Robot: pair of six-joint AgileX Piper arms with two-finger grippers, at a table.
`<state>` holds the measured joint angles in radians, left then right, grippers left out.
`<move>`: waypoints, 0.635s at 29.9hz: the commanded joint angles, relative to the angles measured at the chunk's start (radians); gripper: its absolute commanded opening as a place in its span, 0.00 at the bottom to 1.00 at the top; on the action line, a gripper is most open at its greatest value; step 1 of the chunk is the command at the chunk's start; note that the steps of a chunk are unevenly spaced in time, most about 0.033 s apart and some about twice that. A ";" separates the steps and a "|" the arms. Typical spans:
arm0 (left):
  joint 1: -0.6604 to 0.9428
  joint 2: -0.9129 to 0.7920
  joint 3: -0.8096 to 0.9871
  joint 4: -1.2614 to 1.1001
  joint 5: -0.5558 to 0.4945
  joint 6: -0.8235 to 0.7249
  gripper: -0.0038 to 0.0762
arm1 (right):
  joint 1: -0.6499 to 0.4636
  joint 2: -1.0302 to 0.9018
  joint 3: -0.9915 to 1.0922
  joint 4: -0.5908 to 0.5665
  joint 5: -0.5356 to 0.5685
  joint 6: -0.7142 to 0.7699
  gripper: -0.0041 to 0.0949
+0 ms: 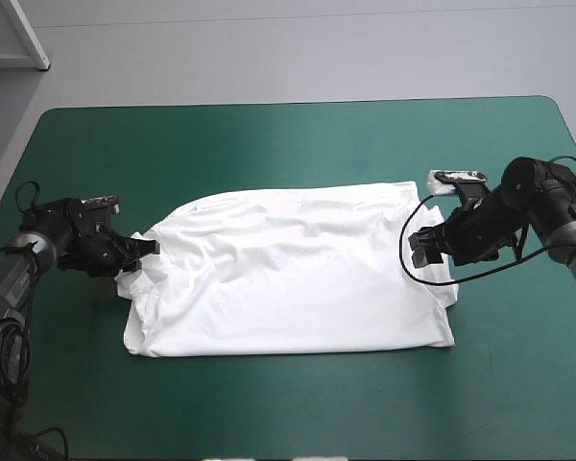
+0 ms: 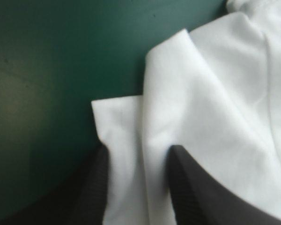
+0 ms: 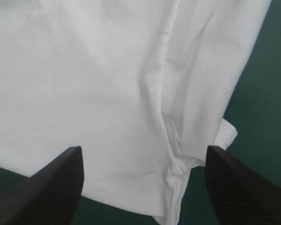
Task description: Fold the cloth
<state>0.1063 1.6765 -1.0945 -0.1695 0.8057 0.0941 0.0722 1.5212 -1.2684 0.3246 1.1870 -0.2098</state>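
The T-shirt [image 1: 288,274] lay spread flat at mid-table, its long axis running left to right across the teal-green cover [image 1: 269,134]. The left gripper [image 1: 152,247] was closing on a fold at its left edge. The right gripper [image 1: 420,252] stood spread wide over its right edge. Bare cover surrounded it on every side

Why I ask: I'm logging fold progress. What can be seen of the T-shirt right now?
The T-shirt is white, of thin, soft-looking fabric. It lies spread mostly flat but wrinkled across the middle of the teal-green cover, and a seam shows near its right side. Its left end is bunched into folds, and the left gripper is closing on one of them. The right gripper stands open over the shirt's right edge, where a small corner sticks out.
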 commanded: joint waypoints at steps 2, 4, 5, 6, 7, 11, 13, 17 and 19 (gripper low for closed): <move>-0.010 -0.060 -0.014 0.002 0.029 -0.014 0.09 | -0.001 -0.052 -0.030 0.026 -0.003 -0.007 0.72; -0.010 -0.083 -0.014 0.018 0.032 -0.014 0.04 | -0.001 -0.059 -0.030 0.030 -0.003 -0.007 0.72; -0.010 -0.096 -0.014 0.030 0.032 -0.014 0.04 | -0.001 -0.061 -0.030 0.033 -0.003 -0.007 0.72; -0.010 -0.106 -0.014 0.041 0.029 -0.014 0.04 | -0.001 -0.062 -0.030 0.033 -0.003 -0.007 0.72; -0.008 -0.120 -0.014 0.053 0.029 -0.017 0.04 | -0.001 -0.066 -0.030 0.035 -0.001 -0.007 0.72; -0.008 -0.174 -0.014 0.120 0.010 -0.075 0.04 | -0.001 -0.075 -0.030 0.052 0.012 -0.007 0.72; -0.008 -0.205 -0.014 0.121 -0.013 -0.094 0.04 | -0.001 -0.075 -0.030 0.062 0.017 -0.007 0.72; -0.010 -0.261 -0.014 0.059 -0.049 -0.102 0.04 | -0.001 -0.075 -0.030 0.077 0.024 -0.007 0.72; -0.017 -0.276 -0.014 -0.015 -0.053 -0.056 0.04 | -0.001 -0.075 -0.030 0.079 0.024 -0.007 0.72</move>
<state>0.1000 1.4566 -1.0867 -0.1010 0.7969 0.0136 0.0722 1.4888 -1.2696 0.3697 1.2138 -0.2098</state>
